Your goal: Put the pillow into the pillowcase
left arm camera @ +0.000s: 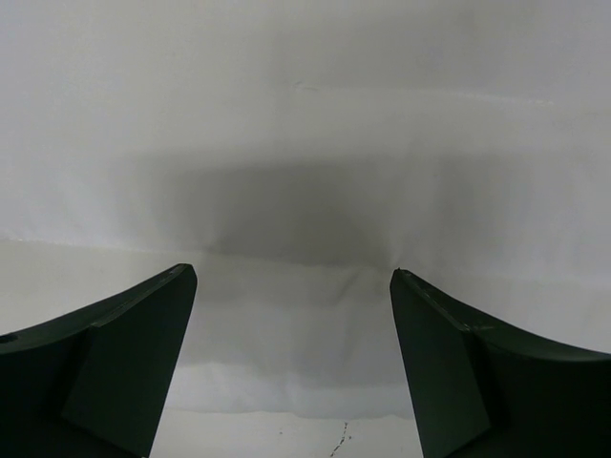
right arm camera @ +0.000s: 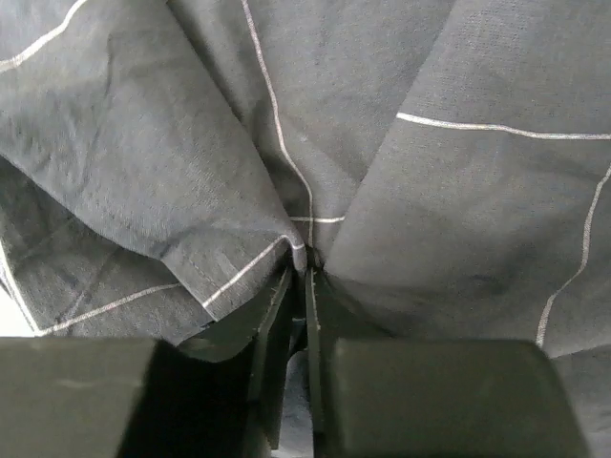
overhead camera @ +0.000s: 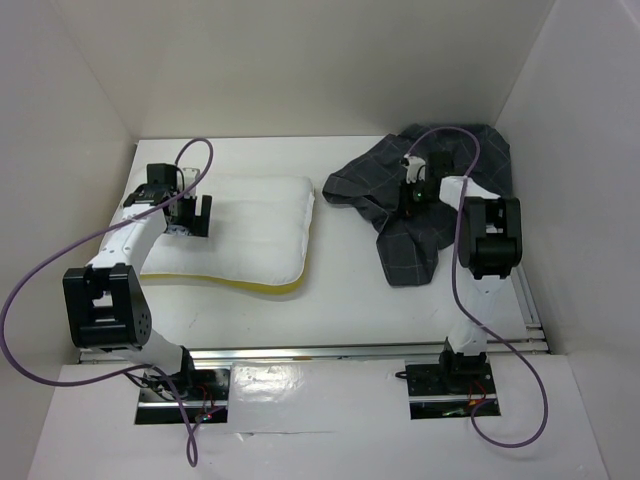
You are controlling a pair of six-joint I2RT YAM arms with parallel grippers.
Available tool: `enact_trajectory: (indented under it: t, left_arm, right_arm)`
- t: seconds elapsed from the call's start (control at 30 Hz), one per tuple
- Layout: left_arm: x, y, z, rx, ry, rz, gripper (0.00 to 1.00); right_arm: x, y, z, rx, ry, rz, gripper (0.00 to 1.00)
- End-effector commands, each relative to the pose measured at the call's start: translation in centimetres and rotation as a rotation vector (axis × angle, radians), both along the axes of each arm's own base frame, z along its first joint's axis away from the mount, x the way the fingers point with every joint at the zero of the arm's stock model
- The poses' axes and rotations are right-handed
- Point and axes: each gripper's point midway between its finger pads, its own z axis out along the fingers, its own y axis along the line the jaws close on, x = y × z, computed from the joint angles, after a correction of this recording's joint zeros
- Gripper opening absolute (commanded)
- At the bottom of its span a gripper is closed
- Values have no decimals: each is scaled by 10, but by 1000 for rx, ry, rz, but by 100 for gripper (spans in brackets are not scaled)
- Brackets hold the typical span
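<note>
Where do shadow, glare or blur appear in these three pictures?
Top external: glare streaks the glossy panel by the arm bases. Left wrist: a broad soft shadow lies on the white surface beyond the open left gripper. Right wrist: the pillowcase weave is sharp; the right gripper looks blurred.

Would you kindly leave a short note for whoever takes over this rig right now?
Left gripper: open, empty, over the pillow's left end.
Right gripper: jaws almost together, pinching a fold of the pillowcase.
Pillow: flat on the left of the table, yellow edge nearest the arms.
Pillowcase: crumpled at the back right, apart from the pillow.
Done: the pillowcase is gripped; the pillow is not inside.
To do: open the pillowcase mouth and slide the pillow in.
</note>
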Motion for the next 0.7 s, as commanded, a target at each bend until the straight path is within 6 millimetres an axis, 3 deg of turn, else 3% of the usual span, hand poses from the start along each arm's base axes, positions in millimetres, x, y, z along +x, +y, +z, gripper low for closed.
enact_trajectory:
  t: [0.0,0.03,0.07,0.27,0.5,0.67]
  left_arm:
    - [11,-1,13,-5,-41,-11,97]
    - [11,-1,13,-5,-41,-11,97]
    - [9,-1,10,-6,-31,-11,97]
    - [12,-4,7,-28,-24,-13,97]
    - [14,-4,7,-28,-24,-13,97]
    - [14,-4,7,-28,-24,-13,97]
  right_arm:
    - [11,-9,16,-81,-64,-37,21]
    - [13,-10,26,-90,-101,-44,23]
    - [19,-3,50,-79,-181,-30,25]
    - [10,21,93,-63,-306,38,26]
    - [1,32,113,-68,-374,99,26]
    - [-21,64,106,-130,-410,245,26]
